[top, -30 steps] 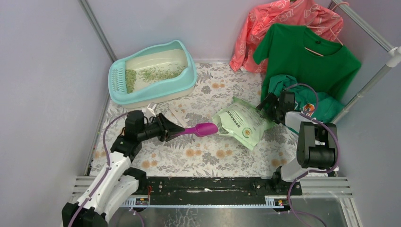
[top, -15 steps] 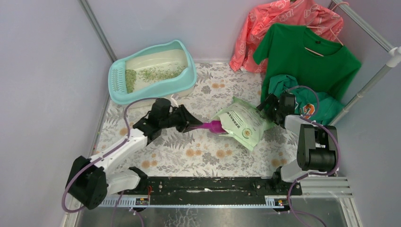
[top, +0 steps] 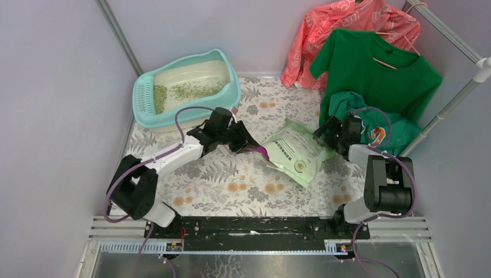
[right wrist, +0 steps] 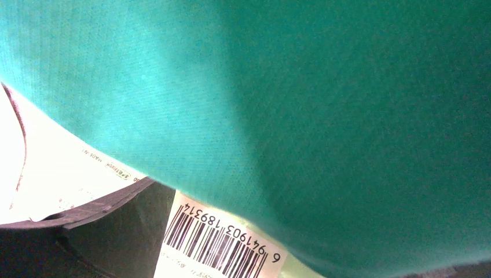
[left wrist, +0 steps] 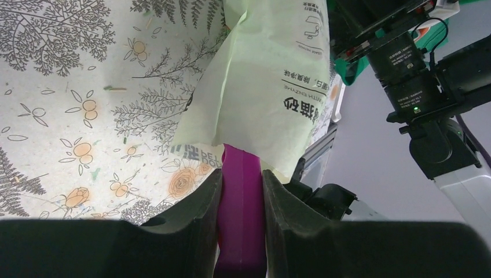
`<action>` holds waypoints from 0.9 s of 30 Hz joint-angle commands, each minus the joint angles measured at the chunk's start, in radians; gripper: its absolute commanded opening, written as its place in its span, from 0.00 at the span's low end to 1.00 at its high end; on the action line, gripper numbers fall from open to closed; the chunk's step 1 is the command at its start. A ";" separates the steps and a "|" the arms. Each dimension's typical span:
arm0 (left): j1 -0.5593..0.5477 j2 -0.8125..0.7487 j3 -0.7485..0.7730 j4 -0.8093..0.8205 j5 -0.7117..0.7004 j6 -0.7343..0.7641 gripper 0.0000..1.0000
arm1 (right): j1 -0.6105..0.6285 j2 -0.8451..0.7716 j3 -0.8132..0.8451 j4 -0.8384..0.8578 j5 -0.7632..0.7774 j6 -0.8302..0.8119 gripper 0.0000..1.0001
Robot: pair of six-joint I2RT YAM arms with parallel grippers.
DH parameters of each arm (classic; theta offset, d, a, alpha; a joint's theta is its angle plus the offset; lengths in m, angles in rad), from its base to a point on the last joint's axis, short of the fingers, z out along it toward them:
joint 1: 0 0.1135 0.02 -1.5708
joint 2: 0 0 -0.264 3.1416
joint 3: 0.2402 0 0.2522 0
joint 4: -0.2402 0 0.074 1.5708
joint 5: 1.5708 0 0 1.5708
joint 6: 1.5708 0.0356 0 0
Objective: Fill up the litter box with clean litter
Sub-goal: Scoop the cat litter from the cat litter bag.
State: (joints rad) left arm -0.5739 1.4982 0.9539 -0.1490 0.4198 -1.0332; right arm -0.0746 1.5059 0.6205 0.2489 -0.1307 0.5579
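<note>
Your left fingers (left wrist: 194,217) clamp the purple scoop (left wrist: 240,202) tucked into the bag (top: 295,152), right fingers (right wrist: 104,226) spread wide beside it, while the far-left litter box (top: 234,87) holds only a thin scatter of clean litter (top: 191,90).

A light green bag (left wrist: 260,75) is printed with the large Chinese characters 猫砂, turned sideways, beside smaller lines in which "WITH ENZYME" can be made out. On a white barcode label (right wrist: 217,240) in the right wrist view, the digits 6 941903 189314 are printed. The remaining small print is too blurred to be read.
</note>
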 commanded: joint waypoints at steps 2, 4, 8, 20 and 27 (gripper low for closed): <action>-0.030 0.062 0.047 -0.001 0.016 0.038 0.05 | 0.004 0.015 -0.045 -0.116 0.007 0.020 0.99; -0.053 0.103 0.047 0.041 0.039 0.022 0.05 | 0.004 0.017 -0.043 -0.117 0.004 0.019 0.99; -0.099 0.161 0.053 0.104 0.072 0.001 0.05 | 0.004 0.021 -0.043 -0.117 0.003 0.016 0.99; -0.183 0.282 0.034 0.380 0.060 -0.129 0.05 | 0.005 0.033 -0.042 -0.109 -0.003 0.018 0.99; -0.221 0.332 -0.045 0.642 0.039 -0.218 0.05 | 0.004 0.040 -0.040 -0.108 -0.010 0.018 0.99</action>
State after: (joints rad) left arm -0.7601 1.7981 0.9668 0.3023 0.4736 -1.1938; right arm -0.0750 1.5085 0.6121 0.2646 -0.1291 0.5621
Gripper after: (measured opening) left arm 0.339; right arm 0.984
